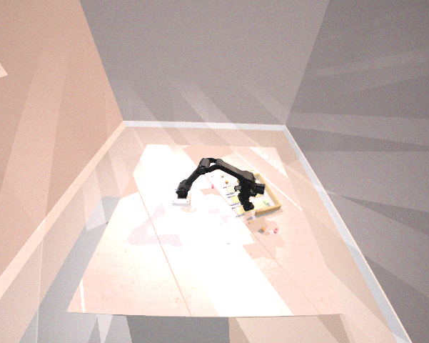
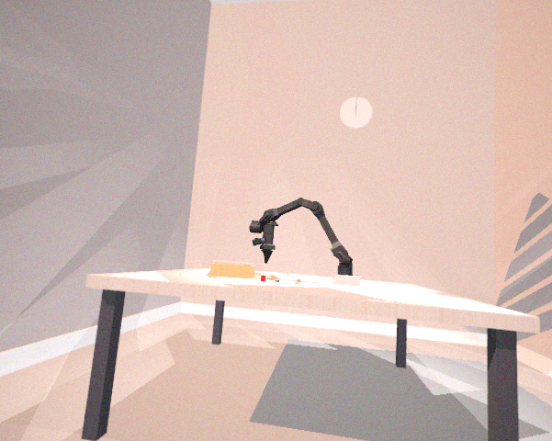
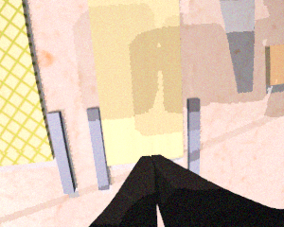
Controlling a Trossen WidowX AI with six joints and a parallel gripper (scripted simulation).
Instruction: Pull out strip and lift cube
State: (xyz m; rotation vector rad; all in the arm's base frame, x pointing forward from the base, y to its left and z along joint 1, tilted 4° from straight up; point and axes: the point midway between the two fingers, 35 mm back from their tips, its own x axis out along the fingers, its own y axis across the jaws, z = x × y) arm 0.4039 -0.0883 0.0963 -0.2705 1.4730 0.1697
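My gripper (image 1: 248,208) (image 2: 266,262) (image 3: 150,165) is shut and empty, pointing down above the outer end of a plain pale yellow strip (image 3: 115,95). That strip runs away from the fingers between two bluish-grey bars and shows no gap in the part in the wrist view. A strip with a yellow lattice pattern (image 3: 11,95) (image 1: 235,199) lies to its left in the wrist view. A greenish cube (image 1: 266,202) is at the plain strip's far end; its label is too small to read. The arm partly hides the other strips and cubes.
A yellow-walled tray (image 1: 273,193) (image 2: 231,271) surrounds the far ends of the strips. Bluish-grey bars (image 3: 62,151) (image 3: 98,148) (image 3: 193,137) stand beside the strips' outer ends. An orange block (image 3: 279,65) (image 1: 263,229) and a red piece (image 1: 275,230) lie outside the tray.
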